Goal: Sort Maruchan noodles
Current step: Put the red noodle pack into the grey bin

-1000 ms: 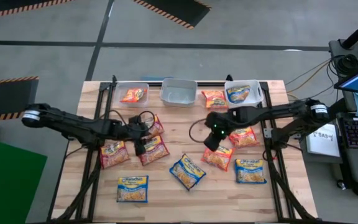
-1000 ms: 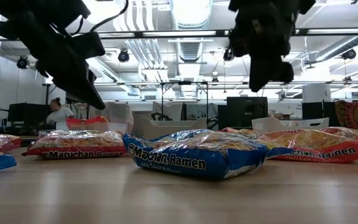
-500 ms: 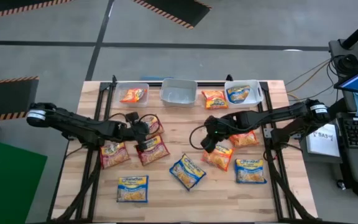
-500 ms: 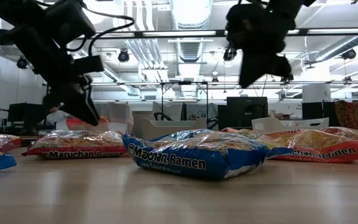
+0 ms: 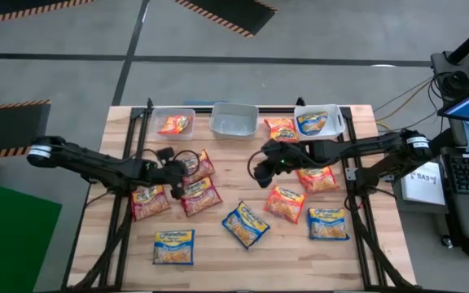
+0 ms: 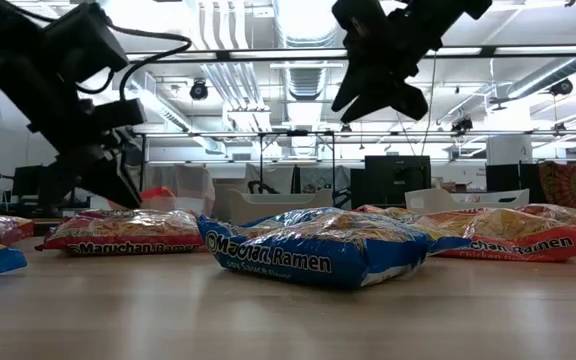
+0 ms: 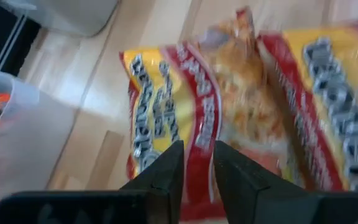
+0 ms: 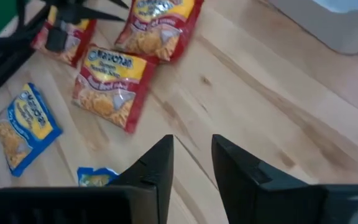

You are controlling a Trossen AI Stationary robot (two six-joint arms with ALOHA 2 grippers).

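My left hand point(image 7: 194, 163) hangs over a red noodle pack point(image 7: 241, 106), fingers a little apart. My right hand point(image 8: 191, 163) is empty, fingers apart.

Grey concrete floor point(image 5: 316, 41) with hazard-striped mats point(image 5: 226, 15); open ceiling ducts point(image 6: 303, 60), bright strip lights, dark monitors point(image 6: 396, 172) behind.

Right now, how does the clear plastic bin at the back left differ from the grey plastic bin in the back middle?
The back-left clear bin holds one orange noodle packet; the middle grey bin looks empty. The left bin stands near the table's corner, the middle one between the other two bins. Both are rectangular, open-topped, of similar size, and stand along the table's far edge.
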